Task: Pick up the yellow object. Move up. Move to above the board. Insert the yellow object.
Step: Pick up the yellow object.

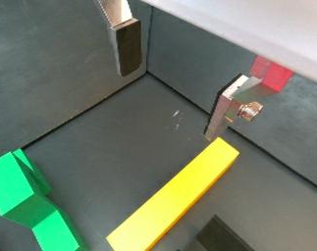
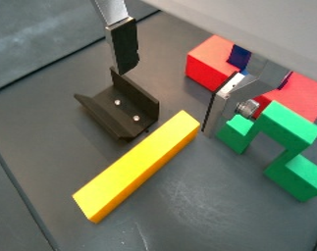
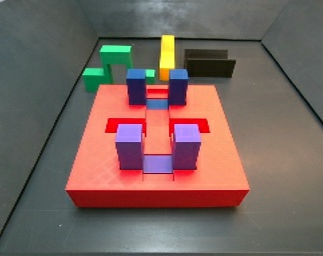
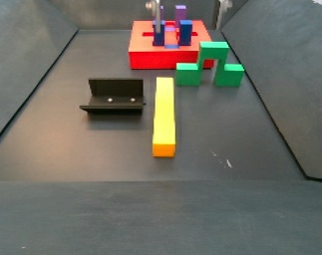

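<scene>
Your gripper (image 2: 174,80) hangs above the floor with its jaws spread wide and nothing between them; in both wrist views the two silver fingers (image 1: 126,47) stand well apart, clear of every piece.

You see the yellow object (image 4: 163,115) lying flat on the grey floor tray (image 4: 70,139), untouched, running lengthwise from near the middle of the tray toward the board (image 4: 150,52). In a wrist view the bar (image 2: 137,163) lies below the open fingers, not between them.

The fixture (image 4: 113,98) stands just beside the bar, on the side away from the green blocks (image 4: 210,63). Those green blocks sit near one corner of the board, between it and the bar's far end.

The board (image 3: 97,165) rests toward one end of the tray, carrying upright blue blocks (image 3: 157,85) and purple blocks (image 3: 157,143) in pairs.
</scene>
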You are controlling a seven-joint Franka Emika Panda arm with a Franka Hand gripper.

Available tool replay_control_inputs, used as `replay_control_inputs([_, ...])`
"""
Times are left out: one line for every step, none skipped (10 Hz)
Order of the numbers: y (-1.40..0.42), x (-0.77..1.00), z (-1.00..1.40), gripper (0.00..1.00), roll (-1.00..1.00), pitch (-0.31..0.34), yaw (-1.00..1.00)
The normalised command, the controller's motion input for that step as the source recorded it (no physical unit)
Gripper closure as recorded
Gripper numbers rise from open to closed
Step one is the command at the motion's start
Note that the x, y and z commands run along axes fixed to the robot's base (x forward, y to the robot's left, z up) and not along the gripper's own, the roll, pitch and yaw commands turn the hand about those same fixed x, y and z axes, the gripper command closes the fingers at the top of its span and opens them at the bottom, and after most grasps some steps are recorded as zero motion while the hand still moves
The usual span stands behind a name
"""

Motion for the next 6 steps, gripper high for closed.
replay_control_inputs([0.0,0.4,-0.34,0.0,0.05,0.107,0.0])
replay_control_inputs([-0.03,0.53,-0.73,0.0,0.1,0.116,0.0])
replay_control_inputs([0.0,0.49,-0.88,0.0,0.12,0.091,0.0])
replay_control_inputs([-0.01,0.41,-0.95,0.0,0.11,0.081,0.0])
replay_control_inputs([0.0,0.35,-1.0,0.0,0.08,0.073,0.0])
replay_control_inputs([0.0,0.12,-1.0,0.0,0.06,0.004,0.0])
